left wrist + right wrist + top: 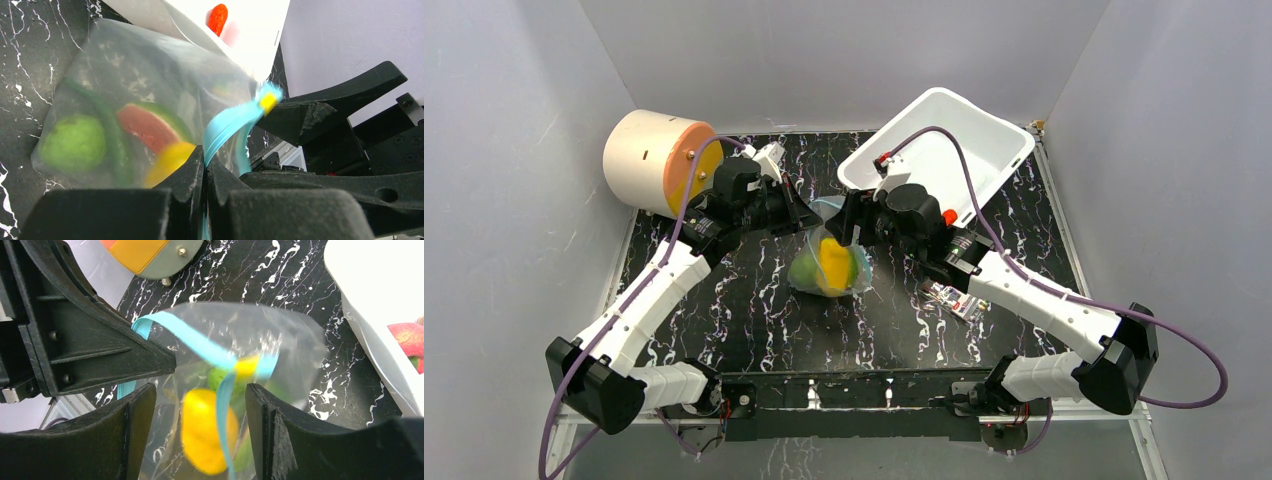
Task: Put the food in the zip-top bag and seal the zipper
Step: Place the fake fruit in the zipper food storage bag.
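Observation:
The clear zip-top bag hangs at the table's middle with yellow, green and red food inside. My left gripper is shut on the blue-teal zipper at the bag's mouth and holds the bag up. My right gripper is open, and its fingers straddle the zipper and the bag top without touching it. A small yellow slider sits on the strip. A yellow food piece shows through the bag between the right fingers. In the top view the two grippers meet over the bag, left and right.
A tilted white bin stands at the back right, with a red food piece and a pink-red one inside. A cream and orange cylinder lies at the back left. A flat printed packet lies under the right arm.

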`<control>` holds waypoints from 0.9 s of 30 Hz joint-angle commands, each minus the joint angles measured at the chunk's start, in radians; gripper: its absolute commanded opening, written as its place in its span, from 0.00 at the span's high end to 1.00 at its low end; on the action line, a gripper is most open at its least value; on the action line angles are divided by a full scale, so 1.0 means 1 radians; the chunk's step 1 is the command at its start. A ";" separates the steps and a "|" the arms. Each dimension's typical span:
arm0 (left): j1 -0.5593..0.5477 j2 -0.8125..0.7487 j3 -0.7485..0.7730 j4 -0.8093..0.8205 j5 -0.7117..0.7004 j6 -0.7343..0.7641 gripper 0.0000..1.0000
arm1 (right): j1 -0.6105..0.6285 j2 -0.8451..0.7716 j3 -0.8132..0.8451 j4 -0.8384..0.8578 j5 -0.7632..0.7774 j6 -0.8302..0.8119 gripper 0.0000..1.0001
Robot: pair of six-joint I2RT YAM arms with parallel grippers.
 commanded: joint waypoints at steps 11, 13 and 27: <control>-0.004 -0.009 -0.033 0.013 -0.002 0.031 1.00 | 0.002 -0.056 0.082 0.016 -0.062 -0.063 0.35; -0.004 0.000 -0.029 -0.011 -0.036 0.069 1.00 | 0.002 -0.062 0.104 -0.012 -0.029 -0.107 0.35; -0.003 -0.020 -0.009 -0.093 -0.191 0.204 1.00 | -0.048 -0.050 0.218 -0.170 0.212 -0.334 0.32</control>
